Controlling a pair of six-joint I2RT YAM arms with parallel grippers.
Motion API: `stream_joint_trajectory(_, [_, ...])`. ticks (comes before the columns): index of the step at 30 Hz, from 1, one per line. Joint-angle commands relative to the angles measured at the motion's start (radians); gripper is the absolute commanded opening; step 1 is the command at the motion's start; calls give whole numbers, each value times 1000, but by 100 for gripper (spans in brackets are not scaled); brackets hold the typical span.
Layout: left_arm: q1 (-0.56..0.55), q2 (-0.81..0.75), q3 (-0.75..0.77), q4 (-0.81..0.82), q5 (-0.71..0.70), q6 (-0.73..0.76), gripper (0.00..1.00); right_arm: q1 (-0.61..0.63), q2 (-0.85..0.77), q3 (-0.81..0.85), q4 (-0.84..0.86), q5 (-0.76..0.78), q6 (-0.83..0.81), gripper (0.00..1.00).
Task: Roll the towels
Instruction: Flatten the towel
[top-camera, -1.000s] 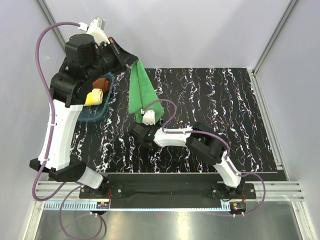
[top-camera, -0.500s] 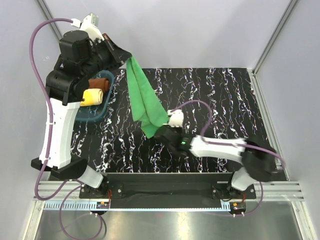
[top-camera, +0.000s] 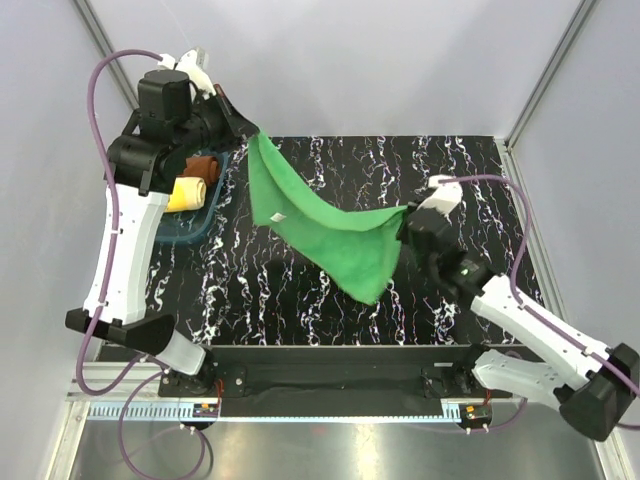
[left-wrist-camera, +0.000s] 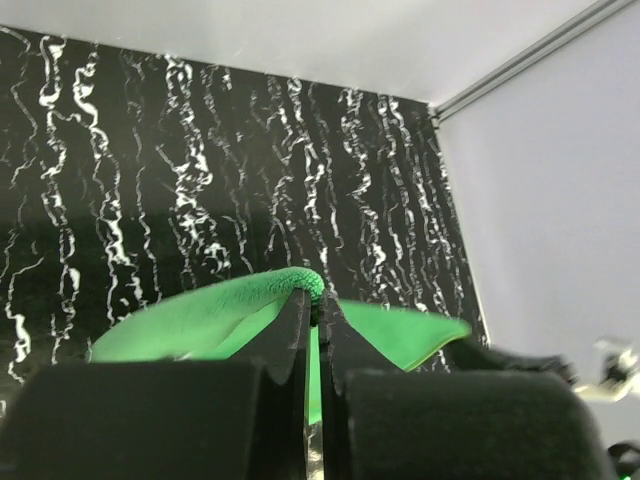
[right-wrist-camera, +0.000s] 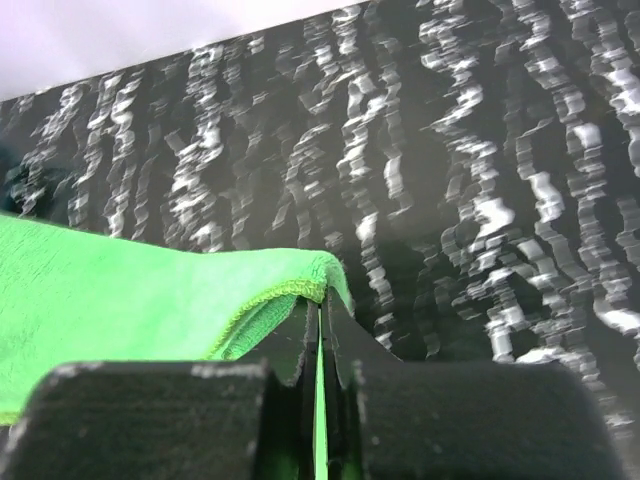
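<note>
Sagging between two closed grippers, the bright green towel (top-camera: 330, 235) hangs spread in the air above the black marbled table (top-camera: 470, 180), its lowest fold drooping toward the near edge. The right gripper (top-camera: 405, 213) pinches one corner tight. Farther back, the left gripper (top-camera: 250, 135) clamps the opposite corner, raised higher. At far left, the rust-brown towel (top-camera: 203, 165) and pale yellow towel (top-camera: 187, 193) lie bundled in the teal tray (top-camera: 196, 232).
</note>
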Motion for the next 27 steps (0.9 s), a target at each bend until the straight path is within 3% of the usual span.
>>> stream_joint_trajectory(1, [29,35,-13,63,82,46,0,-141,2,104,-7,-200,-134,0])
stream_joint_trajectory(6, [61,121,87,137,194,49,0,-321,153,314,-78,-419,-239,0])
stream_joint_trajectory(8, [70,165,167,109,268,58,0,-322,180,423,-114,-389,-286,0])
stream_joint_trajectory(10, [72,143,142,71,270,78,0,-321,123,440,-134,-438,-357,0])
stream_joint_trajectory(11, [71,62,81,74,257,104,0,-321,97,433,-146,-486,-377,0])
stream_joint_trajectory(12, [71,10,-116,95,212,115,0,-321,74,426,-209,-593,-400,0])
stream_joint_trajectory(16, [68,-254,-575,119,52,169,1,-321,-16,355,-438,-653,-363,0])
stream_joint_trajectory(20, [47,-383,-854,66,-43,196,11,-319,-98,207,-524,-440,-264,0])
stream_joint_trajectory(21, [39,-414,-895,54,-62,199,14,-319,-107,216,-589,-216,-136,0])
stream_joint_trajectory(22, [27,-427,-953,54,-80,207,18,-321,-110,231,-629,-140,-78,4])
stream_joint_trajectory(23, [3,-439,-980,54,-97,209,22,-321,-107,247,-654,-102,-52,18])
stream_joint_trajectory(24, [-2,-440,-994,40,-108,210,42,-321,-86,277,-678,-90,-29,74])
stream_joint_trajectory(26, [-17,-439,-1003,7,-94,228,51,-319,-52,314,-712,-90,-23,100])
stream_joint_trajectory(27, [-24,-454,-1006,-19,-89,230,60,-321,-37,336,-746,-81,9,100])
